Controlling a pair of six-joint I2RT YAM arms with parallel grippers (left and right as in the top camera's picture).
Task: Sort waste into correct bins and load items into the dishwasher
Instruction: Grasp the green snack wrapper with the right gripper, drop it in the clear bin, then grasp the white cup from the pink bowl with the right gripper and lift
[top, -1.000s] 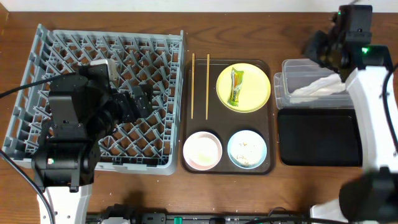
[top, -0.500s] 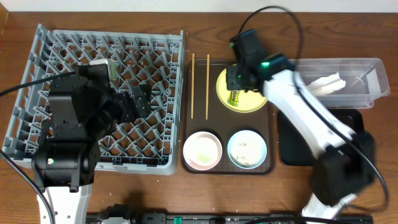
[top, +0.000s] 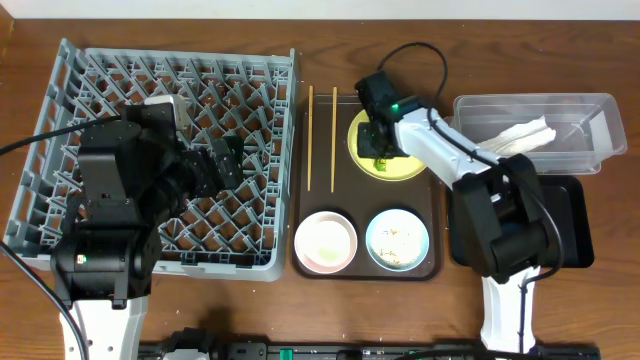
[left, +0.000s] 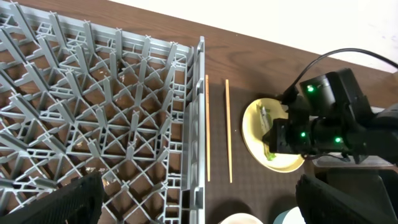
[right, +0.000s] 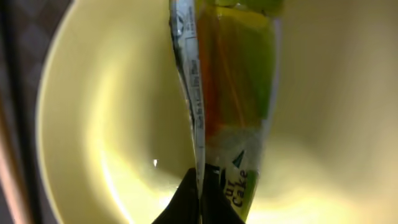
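Note:
My right gripper (top: 378, 138) is down on the round yellow plate (top: 414, 150), shut on the green-and-yellow snack wrapper (right: 242, 81). In the right wrist view its dark fingertips (right: 186, 202) pinch the wrapper's seam just over the plate (right: 106, 124). Two chopsticks (top: 309, 135) lie left of the plate. A pink-white bowl (top: 325, 242) and a light blue bowl (top: 397, 240) holding rice scraps sit in front. My left gripper (top: 222, 165) hangs open over the grey dish rack (top: 100, 80), holding nothing. A napkin (top: 515, 137) lies in the clear tub (top: 590, 115).
The plate, bowls and chopsticks rest on a dark brown serving tray (top: 432, 268) between the rack and the bins. The shallow black tray (top: 562, 225) lies in front of the clear tub, partly under my right arm. The rack's edge (left: 200, 112) runs beside the chopsticks (left: 228, 130).
My right arm swung left from the clear tub to the yellow plate, and its gripper shut on the snack wrapper. The left arm has not moved.

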